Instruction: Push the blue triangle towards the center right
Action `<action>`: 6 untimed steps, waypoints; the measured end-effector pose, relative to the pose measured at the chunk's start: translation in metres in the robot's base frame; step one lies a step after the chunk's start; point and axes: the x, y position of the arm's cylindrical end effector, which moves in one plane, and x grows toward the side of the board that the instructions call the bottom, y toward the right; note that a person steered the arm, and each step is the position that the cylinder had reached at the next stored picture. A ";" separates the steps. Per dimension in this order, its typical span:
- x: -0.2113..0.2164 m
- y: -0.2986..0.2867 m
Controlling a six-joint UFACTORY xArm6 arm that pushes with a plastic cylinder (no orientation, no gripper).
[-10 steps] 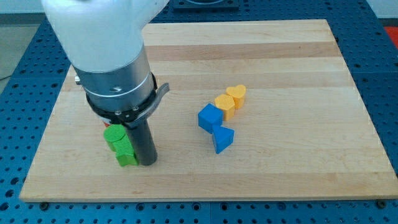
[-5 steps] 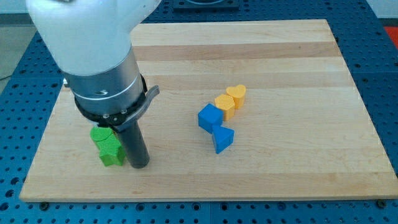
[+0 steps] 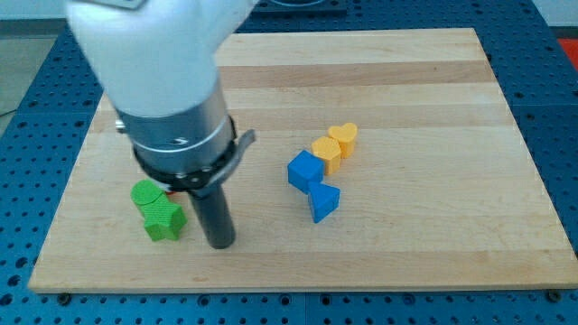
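The blue triangle (image 3: 324,201) lies on the wooden board (image 3: 406,90) a little right of its middle, near the view's bottom. A blue cube (image 3: 305,170) touches it at its upper left. My tip (image 3: 221,242) rests on the board well to the left of the blue triangle, about a hand's width away. It stands just right of a green star block (image 3: 163,219) with a small gap between them.
A green round block (image 3: 145,193) sits above the green star, with a bit of red showing behind it. An orange hexagon block (image 3: 326,152) and a yellow heart block (image 3: 344,137) lie in a row up-right of the blue cube.
The tip first moved left, pushing the green blocks left, and has now moved right and slightly down, away from them. The blue and orange blocks have not moved.
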 end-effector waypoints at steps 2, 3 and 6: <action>-0.031 0.077; -0.058 0.114; -0.068 0.162</action>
